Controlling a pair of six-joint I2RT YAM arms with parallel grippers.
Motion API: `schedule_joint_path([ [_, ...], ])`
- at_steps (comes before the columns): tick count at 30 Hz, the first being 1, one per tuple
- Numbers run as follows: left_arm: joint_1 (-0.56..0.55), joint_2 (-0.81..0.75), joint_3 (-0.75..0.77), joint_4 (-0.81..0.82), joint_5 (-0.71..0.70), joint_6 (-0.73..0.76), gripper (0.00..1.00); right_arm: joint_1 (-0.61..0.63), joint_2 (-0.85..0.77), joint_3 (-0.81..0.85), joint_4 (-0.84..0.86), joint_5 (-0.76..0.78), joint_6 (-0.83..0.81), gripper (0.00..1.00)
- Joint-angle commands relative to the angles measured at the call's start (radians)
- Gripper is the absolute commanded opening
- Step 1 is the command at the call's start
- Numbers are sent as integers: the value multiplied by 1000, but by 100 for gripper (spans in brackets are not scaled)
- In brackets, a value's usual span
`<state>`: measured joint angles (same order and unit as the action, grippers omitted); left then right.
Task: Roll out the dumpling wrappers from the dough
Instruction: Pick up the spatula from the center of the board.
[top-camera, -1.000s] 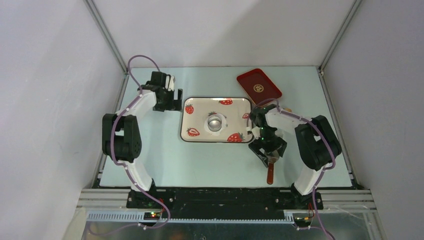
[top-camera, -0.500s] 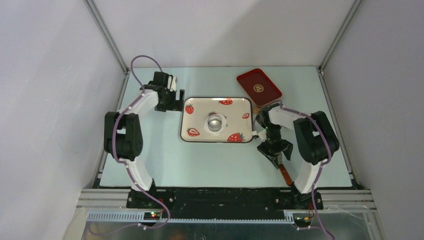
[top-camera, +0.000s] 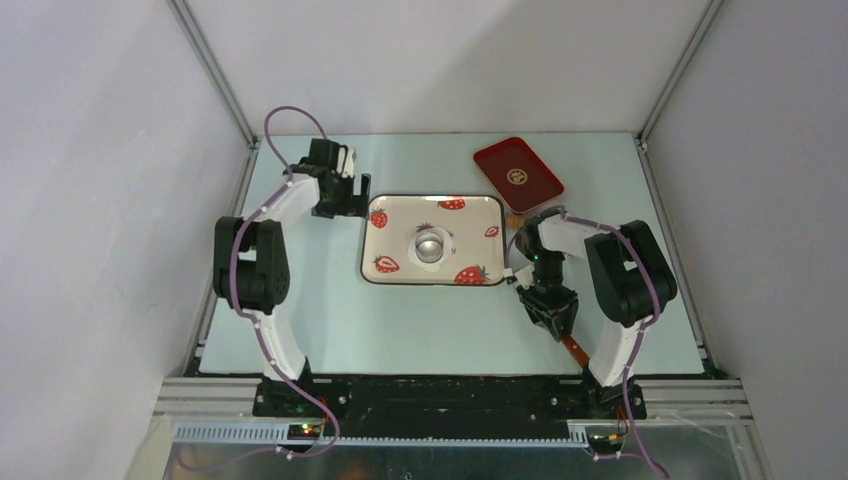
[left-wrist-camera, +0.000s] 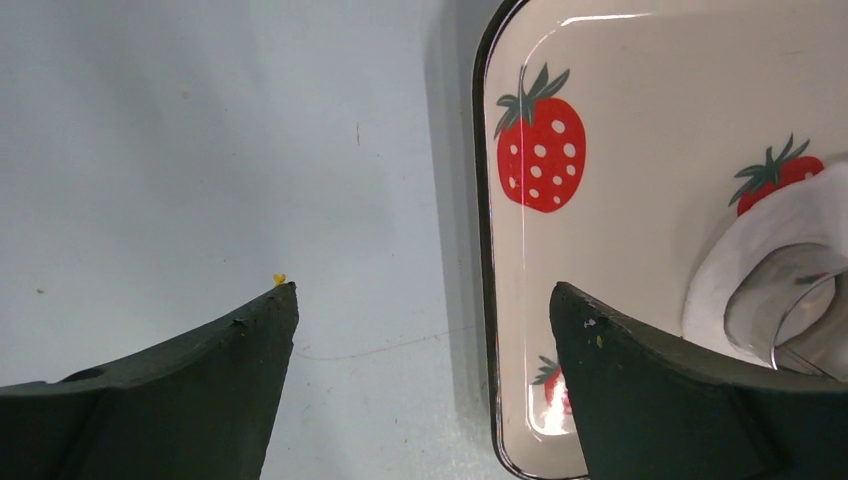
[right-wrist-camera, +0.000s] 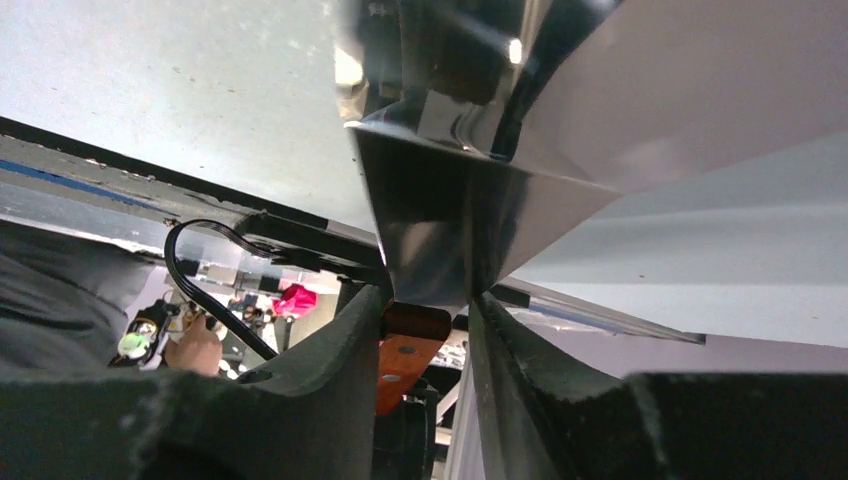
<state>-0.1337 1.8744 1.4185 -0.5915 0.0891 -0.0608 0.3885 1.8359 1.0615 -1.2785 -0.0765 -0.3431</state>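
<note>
The dough (left-wrist-camera: 800, 215) is a white flattened piece poking out from under a small silvery cup (left-wrist-camera: 790, 310) in the middle of the strawberry tray (top-camera: 400, 281). Dumpling wrappers are out of view. My left gripper (top-camera: 352, 200) is open; in the left wrist view the left gripper (left-wrist-camera: 424, 290) straddles the tray's left rim (left-wrist-camera: 483, 200), one finger over the table, the other over the tray. My right gripper (top-camera: 553, 318) hangs right of the tray, shut on a metal-bladed tool (right-wrist-camera: 440, 240) just above its brown wooden handle (right-wrist-camera: 400, 360). That handle (top-camera: 573, 350) points toward the near edge.
A dark red tray (top-camera: 517, 173) lies at the back right of the pale green table. The right arm's elbow (top-camera: 625, 275) stands close beside the right gripper. Metal frame rails (top-camera: 450, 390) run along the near edge, and grey walls enclose the other sides.
My right gripper shifted slightly right and narrowed its jaws onto the tool; the wooden handle swung from straight toward the near edge to near-right. The left arm barely moved.
</note>
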Motion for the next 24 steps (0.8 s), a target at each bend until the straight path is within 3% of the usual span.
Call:
schedule_joint_path([
  [1,-4,32,49,21,-17,-12,100,2,28,-24,22,-36,-15,27],
  [6,-4,58,69,20,-6,-24,100,-1,25,-35,26,-4,-8,22],
  [9,-5,71,77,20,2,-29,100,-3,9,-28,36,16,-13,1],
  [24,-8,84,114,20,64,-41,100,-45,-87,241,45,225,-28,0],
])
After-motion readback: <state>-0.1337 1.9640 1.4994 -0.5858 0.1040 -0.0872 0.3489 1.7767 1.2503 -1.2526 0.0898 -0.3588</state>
